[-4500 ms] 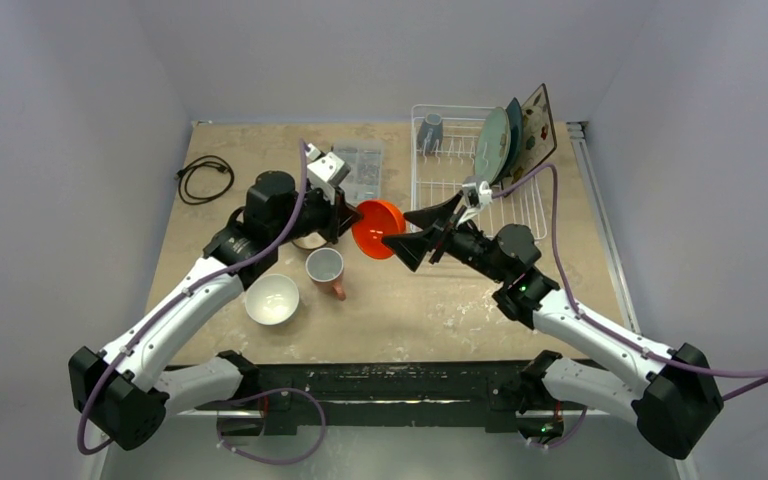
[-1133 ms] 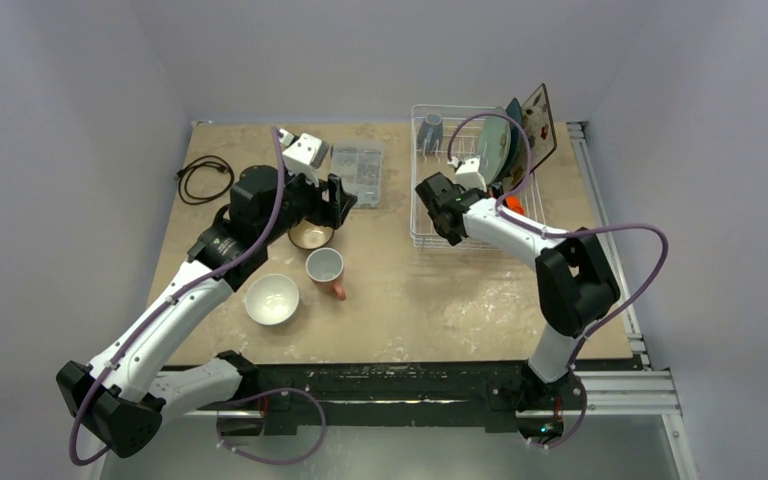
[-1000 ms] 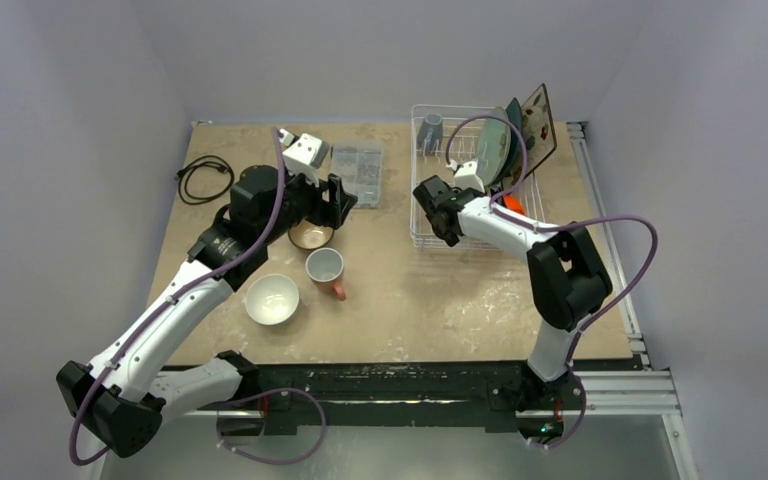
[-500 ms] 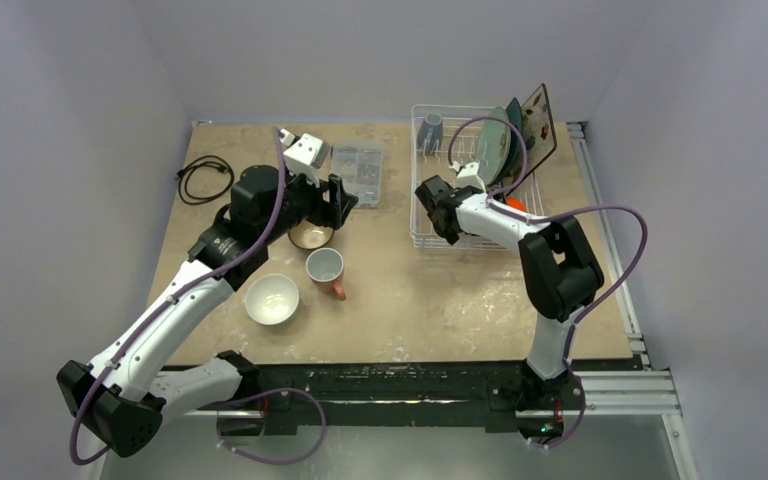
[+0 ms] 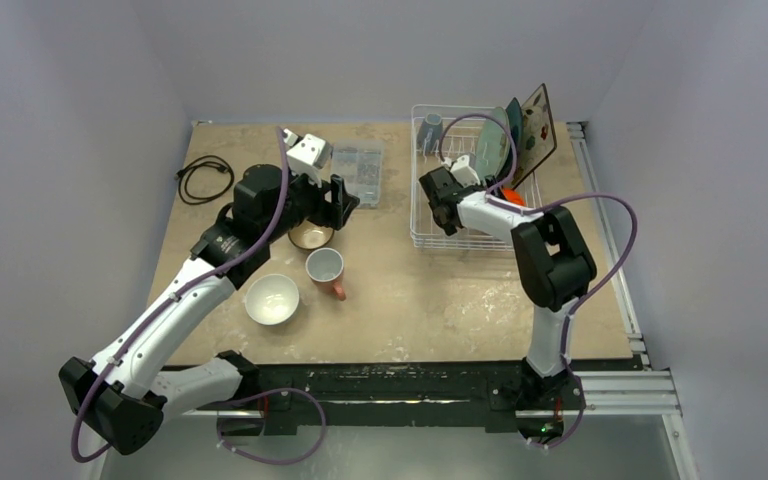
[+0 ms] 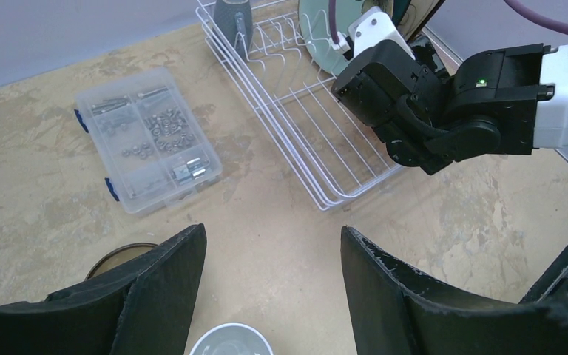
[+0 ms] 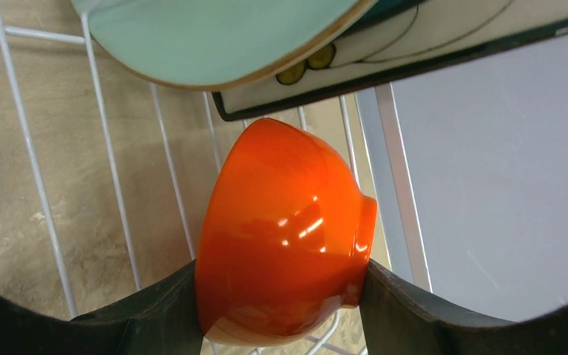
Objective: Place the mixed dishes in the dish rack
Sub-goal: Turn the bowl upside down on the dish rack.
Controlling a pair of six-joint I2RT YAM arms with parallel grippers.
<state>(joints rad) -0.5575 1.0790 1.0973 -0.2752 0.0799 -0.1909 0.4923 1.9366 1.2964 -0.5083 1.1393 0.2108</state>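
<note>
- big change from a few seconds back: the orange bowl (image 7: 281,229) was out over the middle of the table (image 5: 410,300), passed between the two arms. Now it's inside the dish rack (image 6: 288,89), around 4 o'clock of the rack's middle
- the right arm has folded up tight and its elbow has crept in toward the rack over the last second
- right gripper (image 7: 277,288) is clamped on the bowl, one finger pressed on each side
- left gripper (image 6: 270,251) has pulled back toward 10 o'clock and has barely budged in the last second. Its fingers are spread wide with nothing in them, hanging over the brown bowl (image 5: 310,237)
- the bowl itself is glossy orange with a pale rim, tipped on its side over the wires, with its foot toward the rack's outer edge
- it's just under the green plate (image 7: 214,37) and the floral plate (image 7: 444,44); can't tell if it touches them
- those plates stand on edge at the rack's 1 o'clock, and the grey-blue mug (image 5: 430,130) is at 11 o'clock
- the white bowl (image 5: 271,298) and pink mug (image 5: 325,267) sit on the table around 8 o'clock
</note>
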